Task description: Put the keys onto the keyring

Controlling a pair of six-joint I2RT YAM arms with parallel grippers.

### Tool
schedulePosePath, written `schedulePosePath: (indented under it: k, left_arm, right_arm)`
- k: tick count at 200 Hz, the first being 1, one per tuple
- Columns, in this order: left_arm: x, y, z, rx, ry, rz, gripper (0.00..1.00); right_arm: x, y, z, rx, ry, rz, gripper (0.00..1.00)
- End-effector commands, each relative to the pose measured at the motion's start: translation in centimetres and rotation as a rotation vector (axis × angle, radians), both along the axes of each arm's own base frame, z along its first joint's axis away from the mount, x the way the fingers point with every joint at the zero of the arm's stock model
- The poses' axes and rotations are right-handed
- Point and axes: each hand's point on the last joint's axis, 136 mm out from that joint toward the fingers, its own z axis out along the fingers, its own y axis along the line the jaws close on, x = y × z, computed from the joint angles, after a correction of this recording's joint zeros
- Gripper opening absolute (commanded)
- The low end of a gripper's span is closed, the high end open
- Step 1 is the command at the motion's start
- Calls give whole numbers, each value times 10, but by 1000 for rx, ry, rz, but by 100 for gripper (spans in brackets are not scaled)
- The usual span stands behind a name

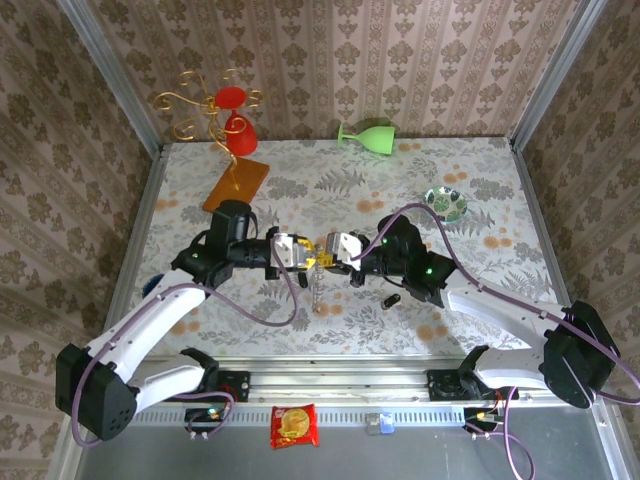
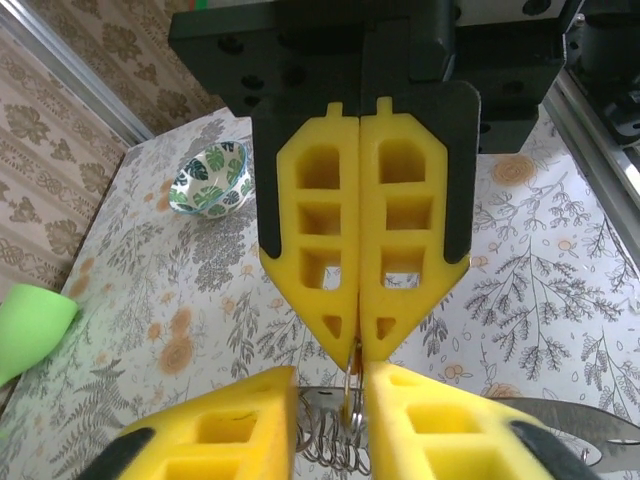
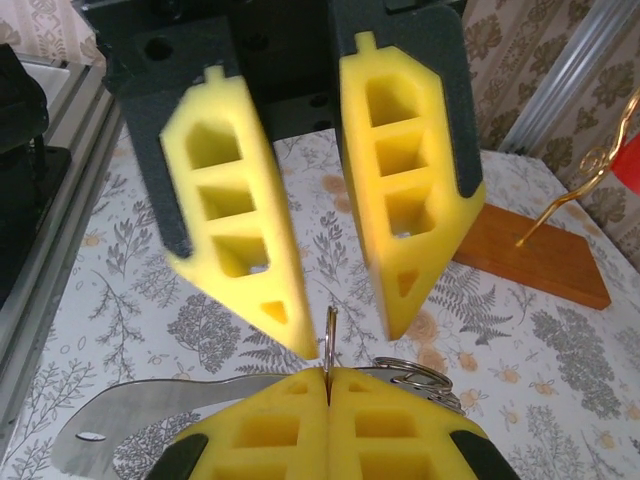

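The keyring (image 3: 328, 335) is a thin metal ring seen edge-on, held above the middle of the table. My right gripper (image 3: 328, 372) is shut on its lower edge. More linked rings (image 3: 415, 375) and a flat metal tag (image 3: 110, 425) hang from it. My left gripper (image 2: 330, 378) faces the right one, its jaws open a finger's width around the ring (image 2: 350, 385), which lies against its right finger (image 2: 430, 420). In the top view the left gripper (image 1: 305, 256) and the right gripper (image 1: 328, 250) meet tip to tip, the ring bunch (image 1: 318, 290) dangling below. One small black-headed key (image 1: 392, 298) lies on the table under my right arm.
A green-patterned dish (image 1: 445, 203) sits at the back right. A green goblet (image 1: 368, 133) lies on its side against the back wall. A gold wire stand with a red cup on a wooden base (image 1: 238, 180) is at the back left. A snack packet (image 1: 294, 425) rests on the front rail.
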Motion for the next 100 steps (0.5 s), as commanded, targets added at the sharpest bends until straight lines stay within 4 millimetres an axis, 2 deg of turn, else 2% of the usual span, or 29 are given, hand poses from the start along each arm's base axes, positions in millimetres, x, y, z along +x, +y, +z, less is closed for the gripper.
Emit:
schedulePosePath:
  k: [1, 38, 70, 100]
  left_arm:
    - [-6, -4, 10, -13, -18, -45, 18]
    - [-7, -2, 3, 22, -5, -34, 18]
    - [-8, 1, -5, 47, 5, -17, 30]
    - [-9, 4, -9, 56, 13, -6, 29]
  right_arm:
    - [-4, 3, 30, 41, -61, 37, 0]
    - [-5, 4, 35, 56, -70, 43, 0]
    - [-5, 4, 33, 52, -70, 40, 0]
    - [-5, 4, 33, 52, -69, 39, 0]
